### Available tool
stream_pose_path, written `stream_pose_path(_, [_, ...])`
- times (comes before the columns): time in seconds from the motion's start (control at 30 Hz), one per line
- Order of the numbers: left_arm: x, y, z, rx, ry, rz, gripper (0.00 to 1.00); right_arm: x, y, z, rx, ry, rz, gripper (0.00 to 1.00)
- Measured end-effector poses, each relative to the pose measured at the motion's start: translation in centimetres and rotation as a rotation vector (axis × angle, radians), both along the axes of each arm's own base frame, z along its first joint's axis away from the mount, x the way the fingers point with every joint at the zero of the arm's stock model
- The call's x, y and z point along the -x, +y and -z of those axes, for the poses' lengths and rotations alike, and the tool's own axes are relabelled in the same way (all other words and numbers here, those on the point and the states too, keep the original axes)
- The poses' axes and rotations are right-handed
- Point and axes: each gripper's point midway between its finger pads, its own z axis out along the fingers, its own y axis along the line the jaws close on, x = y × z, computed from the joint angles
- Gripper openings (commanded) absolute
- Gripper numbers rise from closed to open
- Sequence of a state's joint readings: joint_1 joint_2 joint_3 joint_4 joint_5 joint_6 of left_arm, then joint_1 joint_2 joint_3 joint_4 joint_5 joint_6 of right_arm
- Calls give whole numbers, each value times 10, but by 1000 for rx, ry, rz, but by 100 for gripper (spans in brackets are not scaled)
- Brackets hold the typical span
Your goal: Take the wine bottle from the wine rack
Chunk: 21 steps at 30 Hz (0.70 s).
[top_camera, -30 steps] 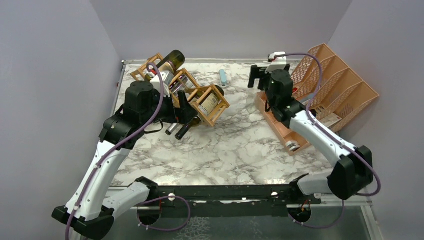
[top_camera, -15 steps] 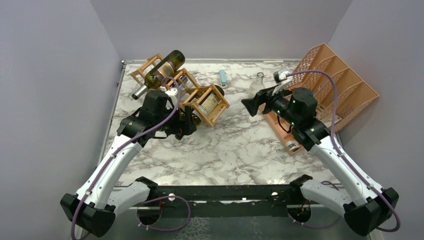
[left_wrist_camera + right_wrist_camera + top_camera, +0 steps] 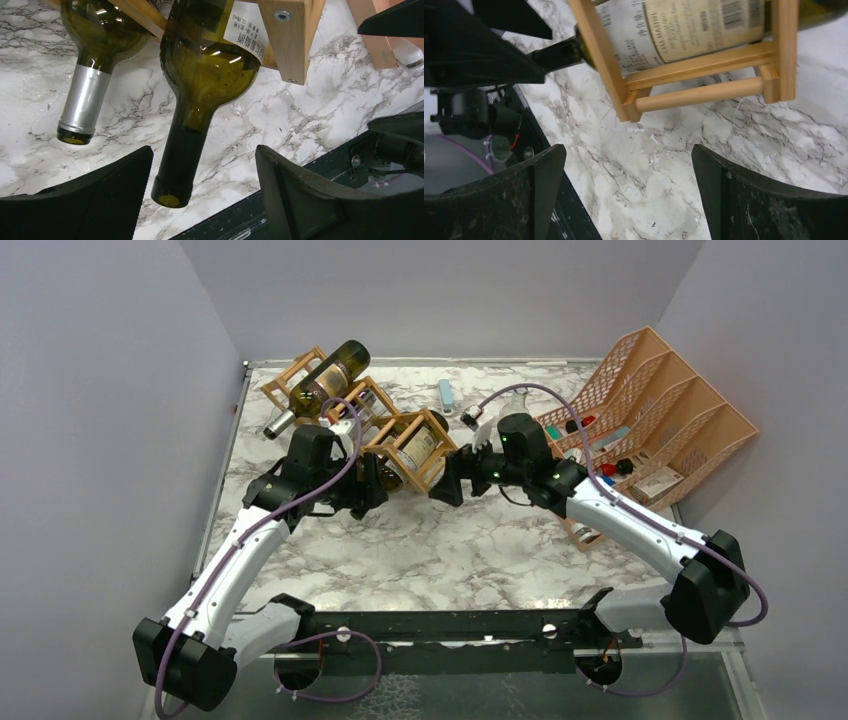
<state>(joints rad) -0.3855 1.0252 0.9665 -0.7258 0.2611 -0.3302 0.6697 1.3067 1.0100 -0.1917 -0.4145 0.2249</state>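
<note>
Over at the wine rack [image 3: 290, 40], my left claw [image 3: 201, 167] is staying open, with the neck of the wine bottle [image 3: 210, 70] between its fingers. That bottle is lying in the rack, its neck poking out over the table [image 3: 320, 100]. My right claw [image 3: 628, 160] is hanging wide open by the rack's corner.

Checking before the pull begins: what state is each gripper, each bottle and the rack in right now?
wine rack: holds three bottles.
dark-necked bottle: in the rack, neck sticking out.
silver-foil bottle: in the rack beside it.
far bottle: in the rack's far left cell, tilted.
left gripper: open, fingers either side of the dark neck, not touching.
right gripper: open, at the rack's corner, holding nothing.
</note>
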Motion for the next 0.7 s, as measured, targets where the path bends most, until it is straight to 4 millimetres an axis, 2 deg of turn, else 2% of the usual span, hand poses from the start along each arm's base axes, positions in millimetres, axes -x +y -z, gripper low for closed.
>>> stream_pose_path(0.03, [-2, 1, -1, 2, -4, -5, 77, -1, 3, 3, 4, 19, 21, 91])
stream_pose_path(0.13, [-5, 1, -3, 7, -16, -10, 74, -15, -1, 11, 11, 84, 146, 72])
stream_pose_path(0.27, [-7, 1, -3, 7, -26, -8, 71, -37, -3, 13, 9, 140, 292, 67])
stream_pose_path(0.37, [-8, 0, -2, 6, -25, -6, 68, -50, -1, 17, 5, 169, 359, 55])
stream_pose_path(0.53, [-12, -3, 2, 18, -29, -6, 64, -60, 1, 36, 13, 226, 432, 43])
stream_pose_path(0.7, [-9, -4, 13, 26, -4, 4, 63, -74, 7, 44, 5, 258, 482, 40])
